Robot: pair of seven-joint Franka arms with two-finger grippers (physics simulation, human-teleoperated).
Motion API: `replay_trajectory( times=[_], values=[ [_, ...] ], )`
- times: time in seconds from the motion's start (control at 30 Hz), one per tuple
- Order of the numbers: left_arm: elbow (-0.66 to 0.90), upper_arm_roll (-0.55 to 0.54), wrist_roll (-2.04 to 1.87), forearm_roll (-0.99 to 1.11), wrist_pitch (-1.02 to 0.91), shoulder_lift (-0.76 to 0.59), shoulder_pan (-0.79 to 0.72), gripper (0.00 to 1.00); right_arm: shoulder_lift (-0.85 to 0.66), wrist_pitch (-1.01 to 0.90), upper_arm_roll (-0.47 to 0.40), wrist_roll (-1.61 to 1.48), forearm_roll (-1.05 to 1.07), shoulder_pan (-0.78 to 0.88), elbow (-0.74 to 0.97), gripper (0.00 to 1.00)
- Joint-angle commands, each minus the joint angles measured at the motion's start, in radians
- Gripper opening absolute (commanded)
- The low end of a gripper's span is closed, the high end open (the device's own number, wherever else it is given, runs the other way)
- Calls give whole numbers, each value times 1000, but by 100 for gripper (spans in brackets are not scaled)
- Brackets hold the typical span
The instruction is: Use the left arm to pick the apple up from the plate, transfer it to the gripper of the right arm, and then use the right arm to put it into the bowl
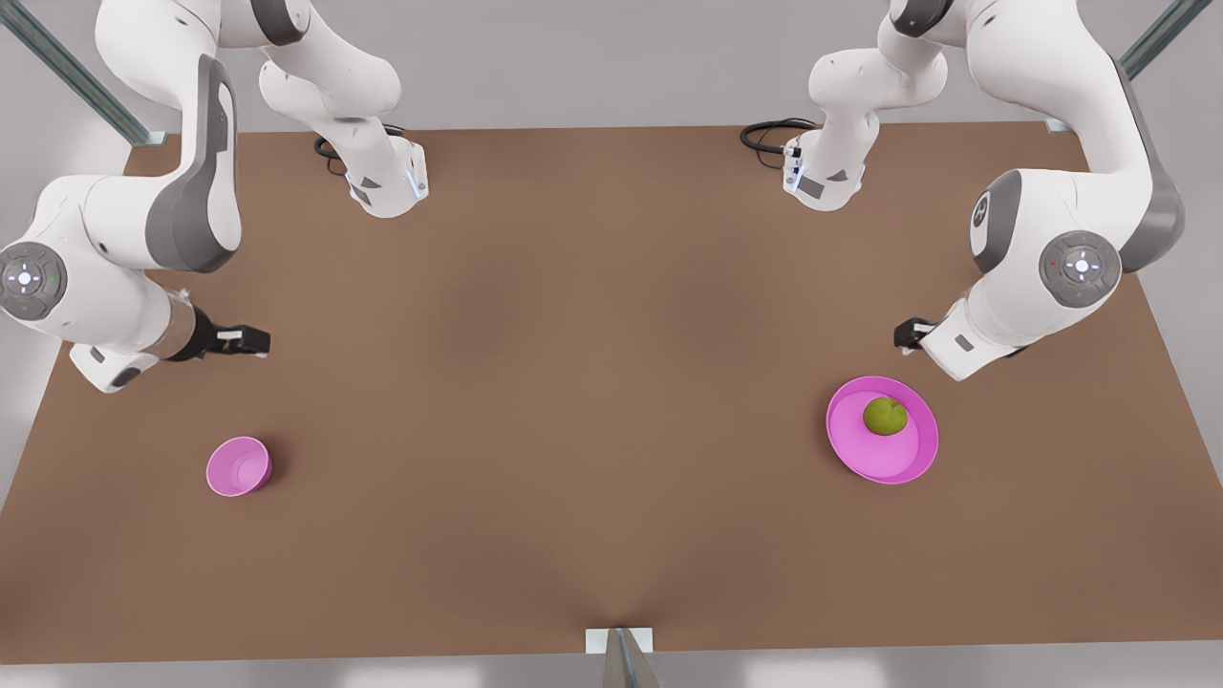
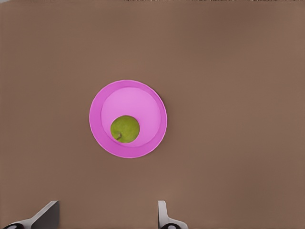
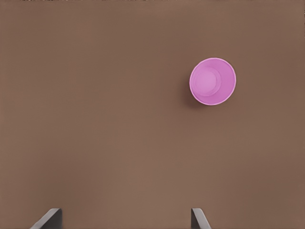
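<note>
- Looking down on the brown surface (image 1: pixel 592 382), I see the apple (image 1: pixel 885 417) sitting in the pink plate (image 1: pixel 903 468) on the front view's right, off-centre toward the plate's far rim.
- From the left wrist view, the apple (image 2: pixel 125 129) rests inside the plate (image 2: pixel 152 102), close to one side of the flat well, stem dimple showing.
- My left claw (image 1: pixel 912 334) hangs above the surface just beyond the plate, on the front view's right, not touching the plate or the fruit.
- Its two fingers (image 2: pixel 164 217) stand wide apart in the left wrist view, with nothing between them; the gap looks broader than the apple.
- The small pink bowl (image 1: pixel 238 466) stands on the front view's left, well apart from the plate, and I see nothing in it.
- My right claw (image 1: pixel 250 340) hangs above the surface beyond the bowl, on the front view's left, pointing toward the middle.
- In the right wrist view its fingertips (image 3: pixel 199 218) are spread far apart and hold nothing, with the bowl (image 3: pixel 212 81) lying off to one side of them.
- Both arms reach in from the far edge of the surface.
</note>
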Motion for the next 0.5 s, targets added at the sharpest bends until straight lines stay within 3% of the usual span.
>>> replay_trajectory(
  times=[0.0, 0.1, 0.17, 0.33, 0.47],
  values=[
    [0, -1, -13, -1, 15, -1, 0, 100, -1, 60, 0, -30, 1, 0, -5, 100],
    [2, 35, 21, -6, 48, 97, 8, 100, 0, 58, -3, -33, 0, 0, 0, 100],
    [-13, 41, 29, -1, 197, 207, 37, 100, 2, 54, -6, -32, 1, -12, 23, 100],
    [-268, 102, 29, 3, 579, 217, 41, 100, 6, 12, 4, -32, 0, 5, 24, 100],
    [-377, 113, 29, -39, 705, 217, 46, 100, 9, 5, 3, -30, -4, 14, 27, 100]
  ],
)
